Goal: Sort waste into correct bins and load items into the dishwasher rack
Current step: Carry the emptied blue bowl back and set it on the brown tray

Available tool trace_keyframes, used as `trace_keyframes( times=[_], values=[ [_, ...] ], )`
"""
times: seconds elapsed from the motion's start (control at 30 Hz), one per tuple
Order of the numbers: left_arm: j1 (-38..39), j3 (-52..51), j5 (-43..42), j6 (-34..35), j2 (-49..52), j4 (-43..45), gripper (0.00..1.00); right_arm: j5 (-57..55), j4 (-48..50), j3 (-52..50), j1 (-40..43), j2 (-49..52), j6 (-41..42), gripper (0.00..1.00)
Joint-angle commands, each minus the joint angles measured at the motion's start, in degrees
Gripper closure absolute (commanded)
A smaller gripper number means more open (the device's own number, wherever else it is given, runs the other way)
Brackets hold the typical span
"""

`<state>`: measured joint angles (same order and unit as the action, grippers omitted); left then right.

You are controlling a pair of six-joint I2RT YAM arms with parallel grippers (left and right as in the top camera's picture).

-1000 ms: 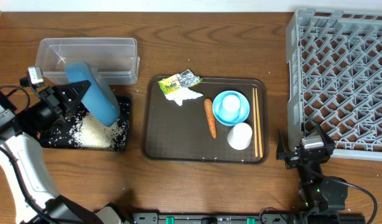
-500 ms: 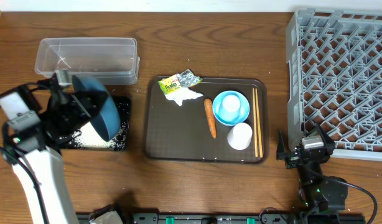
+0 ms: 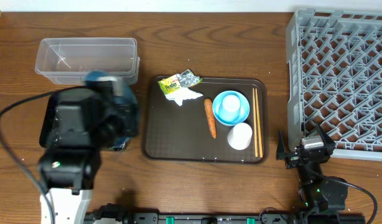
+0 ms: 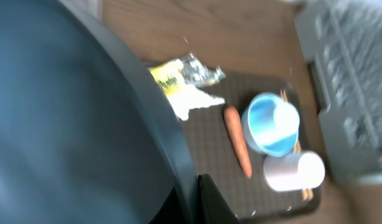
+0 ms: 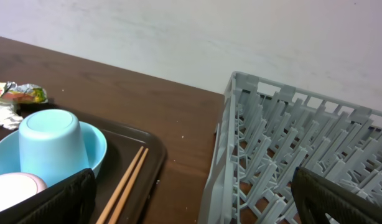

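I count one carrot (image 3: 210,117), one white cup (image 3: 239,136), two chopsticks (image 3: 257,121); left tool (image 4: 188,196) clenched on dark-blue bowl (image 4: 66,124), right tool (image 5: 191,208) released.

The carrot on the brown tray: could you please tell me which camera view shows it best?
The overhead view: the carrot lies whole and sharp on the brown tray, left of the light-blue bowl. The left wrist view shows it whole but blurred, past the dark-blue bowl. The right wrist view misses it.
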<state>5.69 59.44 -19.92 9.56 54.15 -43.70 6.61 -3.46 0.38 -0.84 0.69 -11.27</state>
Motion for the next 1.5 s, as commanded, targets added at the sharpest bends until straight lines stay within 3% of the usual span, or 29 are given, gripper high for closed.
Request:
trace_keyframes(
  times=[0.0,0.1,0.33,0.53,0.7,0.97,1.13,1.37,1.47],
  values=[
    [9.8,0.6,15.8,2.8,2.6,0.0,0.94,-0.2,-0.2,-0.1,-0.3,-0.3,-0.6,0.01],
    [18.8,0.6,24.4,5.5,6.3,-0.2,0.94,-0.2,-0.2,-0.1,-0.3,-0.3,-0.6,0.01],
    [34.0,0.6,31.5,12.0,18.3,0.2,0.94,-0.2,-0.2,-0.1,-0.3,-0.3,-0.6,0.01],
    [37.8,0.6,31.1,17.0,28.1,2.5,0.94,-0.2,-0.2,-0.1,-0.3,-0.3,-0.6,0.01],
    [38.4,0.6,25.6,17.1,33.2,7.5,0.94,-0.2,-0.2,-0.1,-0.3,-0.3,-0.6,0.01],
    [38.4,0.6,25.5,17.1,37.8,9.3,0.93,-0.2,-0.2,-0.1,-0.3,-0.3,-0.6,0.01],
    [38.4,0.6,25.0,17.1,37.9,9.5,0.68,-0.2,-0.2,-0.1,-0.3,-0.3,-0.6,0.01],
    [38.4,2.5,25.1,17.1,36.0,7.9,0.62,-0.2,-0.2,-0.1,-0.3,-0.3,-0.6,0.01],
    [38.1,4.3,25.8,16.2,33.2,7.3,0.45,-0.2,-0.2,-0.1,-0.3,-0.3,-0.6,0.01]
  ],
)
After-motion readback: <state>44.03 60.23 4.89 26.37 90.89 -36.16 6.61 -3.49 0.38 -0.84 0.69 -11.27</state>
